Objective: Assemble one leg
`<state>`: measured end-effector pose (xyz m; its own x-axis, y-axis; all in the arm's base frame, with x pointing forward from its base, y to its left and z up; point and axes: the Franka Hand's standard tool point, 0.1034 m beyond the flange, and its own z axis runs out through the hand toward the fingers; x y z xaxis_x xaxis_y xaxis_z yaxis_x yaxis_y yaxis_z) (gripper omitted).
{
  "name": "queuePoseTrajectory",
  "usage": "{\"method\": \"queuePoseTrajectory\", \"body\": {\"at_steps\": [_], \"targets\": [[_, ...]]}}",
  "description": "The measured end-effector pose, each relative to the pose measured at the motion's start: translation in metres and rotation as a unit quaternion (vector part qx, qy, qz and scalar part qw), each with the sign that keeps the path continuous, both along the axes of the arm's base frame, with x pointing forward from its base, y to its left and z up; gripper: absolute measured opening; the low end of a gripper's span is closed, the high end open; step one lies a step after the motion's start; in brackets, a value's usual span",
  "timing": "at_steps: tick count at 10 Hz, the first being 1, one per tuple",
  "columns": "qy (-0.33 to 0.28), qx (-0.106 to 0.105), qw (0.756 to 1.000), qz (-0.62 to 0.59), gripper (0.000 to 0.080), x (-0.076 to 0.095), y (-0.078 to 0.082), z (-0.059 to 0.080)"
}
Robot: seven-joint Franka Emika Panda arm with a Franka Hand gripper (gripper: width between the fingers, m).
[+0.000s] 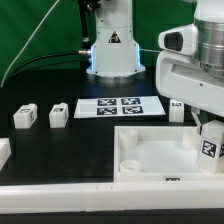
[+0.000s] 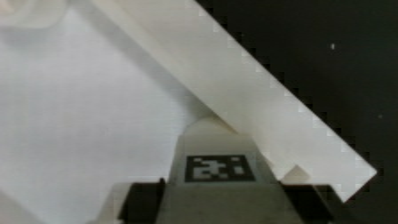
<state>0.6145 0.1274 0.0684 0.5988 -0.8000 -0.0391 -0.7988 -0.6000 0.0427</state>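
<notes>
My gripper [image 1: 210, 136] is shut on a leg [image 1: 211, 143], a small white block with a black-and-white tag, and holds it over the right end of the white square tray-like panel [image 1: 150, 160]. In the wrist view the held leg [image 2: 221, 168] sits between the dark fingers [image 2: 143, 202], above the panel's inner floor [image 2: 89, 110] and beside its raised rim [image 2: 249, 90]. Three more legs lie on the table: two at the exterior view's left [image 1: 24, 117] [image 1: 57, 116] and one [image 1: 176, 109] behind the panel near the arm.
The marker board [image 1: 119, 107] lies flat behind the panel. The robot base [image 1: 112, 50] stands at the back. A white block [image 1: 3, 152] sits at the exterior view's left edge. A cable runs across the back.
</notes>
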Motion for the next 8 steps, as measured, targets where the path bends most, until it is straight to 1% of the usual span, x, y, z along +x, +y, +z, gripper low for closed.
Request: {"method": "queuePoseTrajectory", "body": {"at_steps": [1,3,4,6,7,8], "targets": [[-0.003,-0.004,0.998,-0.069,0.0292,0.0009,0.0009,-0.0001],[-0.008,-0.007,0.987,-0.163,0.0292,0.0023,0.0017,-0.0001],[-0.011,-0.004,0.97,-0.242,0.0292,0.0037,0.0021,-0.0002],[-0.018,0.003,0.943,-0.331,0.0292,0.0057,0.0018,0.0001],[-0.019,0.005,0.919,-0.394,0.0292,0.0076,0.0006,0.0009],[-0.019,0.008,0.903,-0.429,0.0292,0.0088,-0.001,0.001]]}}
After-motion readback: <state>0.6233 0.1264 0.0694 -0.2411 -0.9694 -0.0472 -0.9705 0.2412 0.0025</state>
